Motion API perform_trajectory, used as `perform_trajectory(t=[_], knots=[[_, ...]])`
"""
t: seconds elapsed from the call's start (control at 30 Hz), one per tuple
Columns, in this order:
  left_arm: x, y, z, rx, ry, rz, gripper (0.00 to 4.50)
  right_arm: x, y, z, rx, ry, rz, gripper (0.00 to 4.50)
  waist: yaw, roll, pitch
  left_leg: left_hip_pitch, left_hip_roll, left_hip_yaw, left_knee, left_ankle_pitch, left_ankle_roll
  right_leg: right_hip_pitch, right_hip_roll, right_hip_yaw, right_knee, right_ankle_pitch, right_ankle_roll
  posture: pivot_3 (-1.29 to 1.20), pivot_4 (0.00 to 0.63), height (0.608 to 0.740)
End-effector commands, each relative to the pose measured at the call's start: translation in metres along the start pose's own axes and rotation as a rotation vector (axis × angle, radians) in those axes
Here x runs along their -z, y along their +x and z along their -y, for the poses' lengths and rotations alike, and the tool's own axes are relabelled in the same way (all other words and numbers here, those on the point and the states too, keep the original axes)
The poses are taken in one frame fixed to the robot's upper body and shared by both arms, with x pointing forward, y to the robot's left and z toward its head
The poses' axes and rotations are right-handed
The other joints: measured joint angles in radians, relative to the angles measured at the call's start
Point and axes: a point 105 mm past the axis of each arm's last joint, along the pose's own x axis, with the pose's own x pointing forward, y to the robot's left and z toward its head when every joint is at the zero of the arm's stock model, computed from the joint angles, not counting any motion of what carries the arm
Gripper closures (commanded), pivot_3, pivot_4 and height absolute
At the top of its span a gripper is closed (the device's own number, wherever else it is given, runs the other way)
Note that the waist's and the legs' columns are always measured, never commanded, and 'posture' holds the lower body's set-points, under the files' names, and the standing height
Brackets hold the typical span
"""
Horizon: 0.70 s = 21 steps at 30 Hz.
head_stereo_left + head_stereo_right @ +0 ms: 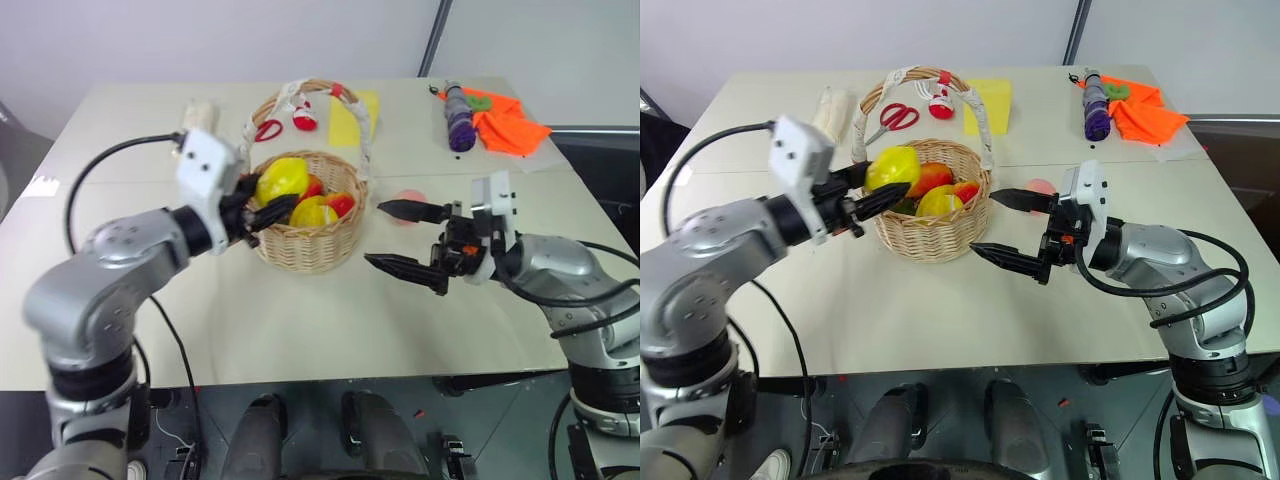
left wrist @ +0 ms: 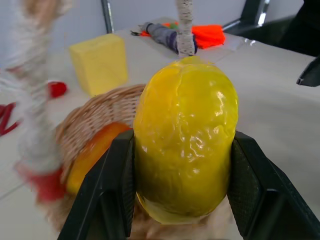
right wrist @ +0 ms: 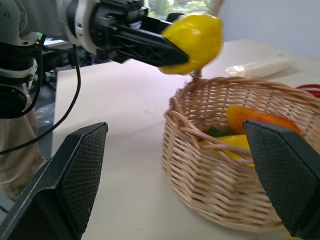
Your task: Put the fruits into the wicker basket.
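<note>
Pale and matte, the worktop (image 1: 940, 300) fills the space before a white wall. At its middle the left end effector (image 1: 885, 190) is clamped on a yellow lemon (image 1: 892, 165), held level above the near-left rim of the wicker basket (image 1: 930, 235), the arm bent and reaching in from the left edge. The right end effector (image 1: 1005, 225) points level toward the basket from the right, its two fingers spread wide with nothing between them, just beside the basket wall. Inside the basket lie at least three fruits: an orange-red one (image 1: 930, 178), a yellow one (image 1: 940, 203) and a red piece (image 1: 966, 192). One pink peach (image 1: 1041, 188) sits on the worktop behind the right end effector. Toward the far edge lie red-handled scissors (image 1: 897, 116), a yellow sponge (image 1: 988, 106) and, near the far-right corner, an orange cloth (image 1: 1145, 112).
</note>
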Motion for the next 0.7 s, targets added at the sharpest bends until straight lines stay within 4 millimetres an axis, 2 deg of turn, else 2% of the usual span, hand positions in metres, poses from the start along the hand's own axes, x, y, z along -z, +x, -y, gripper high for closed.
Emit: perform_trajectory(t=[0.03, 0.07, 0.23, 0.37, 0.43, 0.53, 0.7], knots=[[-0.001, 0.016, -0.012, -0.071, 0.064, 0.004, 2.53, -0.006, -0.003, 0.001, 0.045, -0.041, 0.015, 0.0, 0.0, 0.0, 0.0, 0.0, 0.0, 0.0, -0.001, 0.0, 0.0, 0.0, 0.0, 0.0, 0.0, 0.0, 0.0, 0.0, 0.15, 0.74], [0.0, 0.019, -0.014, -0.075, 0.058, 0.004, 2.53, -0.004, -0.004, 0.003, 0.065, -0.034, 0.007, 0.0, 0.0, 0.0, 0.0, 0.0, 0.0, 0.0, -0.001, 0.0, 0.0, -0.001, 0.0, 0.0, 0.0, 0.0, 0.0, 0.0, 0.15, 0.74], [0.002, 0.026, -0.018, -0.078, 0.058, 0.017, 0.07, 0.015, -0.008, 0.031, 0.263, -0.057, -0.055, 0.0, 0.001, 0.0, 0.0, -0.001, 0.001, 0.0, -0.001, 0.0, 0.0, -0.002, 0.001, 0.0, 0.001, 0.0, 0.0, 0.0, 0.15, 0.74], [-0.007, 0.008, 0.003, 0.068, 0.054, 0.146, 0.02, 0.035, -0.017, 0.07, 0.489, -0.072, -0.122, 0.0, -0.002, 0.0, 0.0, -0.001, 0.001, 0.001, -0.001, 0.0, 0.0, -0.002, 0.0, 0.0, 0.001, 0.0, 0.0, 0.0, 0.15, 0.74], [0.0, -0.004, 0.005, 0.113, 0.006, 0.165, 0.02, 0.041, -0.019, 0.083, 0.561, -0.028, -0.111, 0.0, -0.003, 0.001, 0.0, -0.001, 0.001, 0.002, -0.001, 0.0, 0.0, -0.003, 0.0, 0.001, 0.001, 0.0, 0.0, 0.0, 0.15, 0.74], [0.022, -0.031, 0.01, 0.195, -0.037, 0.119, 0.02, 0.054, -0.021, 0.11, 0.698, -0.001, -0.135, 0.0, -0.007, 0.001, 0.0, 0.0, 0.002, 0.002, -0.001, 0.0, 0.0, -0.004, 0.001, 0.002, 0.003, 0.0, 0.0, 0.0, 0.15, 0.74], [0.029, -0.053, 0.015, 0.238, -0.06, 0.11, 0.02, 0.066, -0.022, 0.134, 0.786, 0.011, -0.177, 0.0, 0.004, 0.001, 0.0, 0.0, 0.002, 0.001, 0.0, 0.001, -0.001, -0.005, 0.001, 0.001, 0.007, -0.002, -0.004, 0.0, 0.15, 0.74]])
